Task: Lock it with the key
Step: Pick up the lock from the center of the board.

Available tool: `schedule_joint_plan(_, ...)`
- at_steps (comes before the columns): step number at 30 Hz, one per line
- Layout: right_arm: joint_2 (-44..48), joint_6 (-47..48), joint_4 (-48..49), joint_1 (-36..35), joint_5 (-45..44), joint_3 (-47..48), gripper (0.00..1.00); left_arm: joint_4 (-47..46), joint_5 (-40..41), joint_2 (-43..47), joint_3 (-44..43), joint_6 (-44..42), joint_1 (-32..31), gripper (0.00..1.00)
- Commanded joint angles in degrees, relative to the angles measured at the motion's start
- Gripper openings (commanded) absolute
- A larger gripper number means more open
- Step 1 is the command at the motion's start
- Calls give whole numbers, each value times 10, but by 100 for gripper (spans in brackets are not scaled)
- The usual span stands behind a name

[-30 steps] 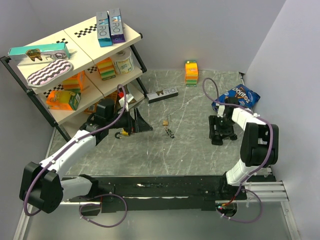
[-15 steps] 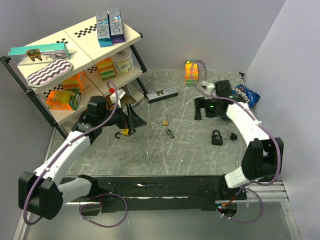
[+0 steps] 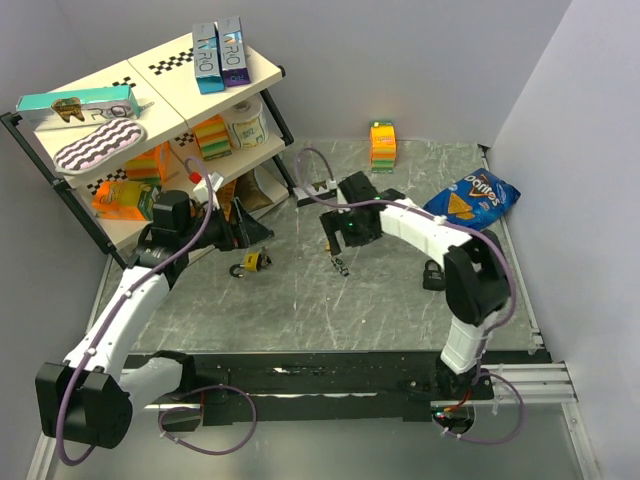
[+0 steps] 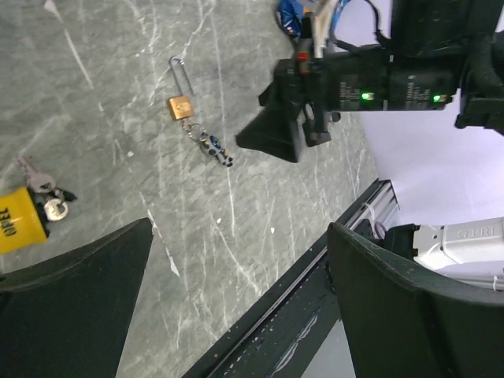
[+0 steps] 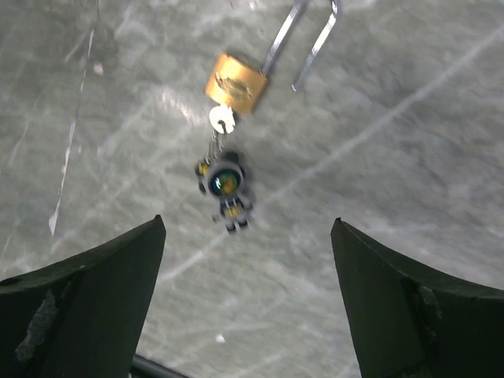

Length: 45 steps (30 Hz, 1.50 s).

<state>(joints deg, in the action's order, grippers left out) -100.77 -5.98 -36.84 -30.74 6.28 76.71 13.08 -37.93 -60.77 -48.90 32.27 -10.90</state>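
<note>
Gap between left fingers (image 4: 71,307) is wide, nothing held, just beside lock (image 3: 255,262). Right of lock on tabletop (image 3: 300,300), key (image 5: 222,120) lies straight under right fingers (image 5: 79,307), wide open and empty, its long axis crossing their closing line; right arm is nearer.

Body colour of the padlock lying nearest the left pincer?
Bright yellow with dark lettering; the small yellow block padlock shows best in the left wrist view.

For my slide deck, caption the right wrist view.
Open right fingers hover above the key bunch lying on the marbled table.
</note>
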Motion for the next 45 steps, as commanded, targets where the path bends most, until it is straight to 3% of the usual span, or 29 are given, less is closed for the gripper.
schedule_joint_plan(1,-53,-58,5,-39,-62,64,92,-5,4,9,10,4,10,96)
schedule_joint_plan(33,-212,-107,34,-42,-91,145,57,-15,-1,-4,20,10,27,97)
schedule_joint_plan(40,-184,-97,38,-29,-82,124,36,-24,-35,-15,20,23,28,96)
schedule_joint_plan(45,-153,-67,27,-14,-67,122,15,-22,-43,-19,17,18,29,96)
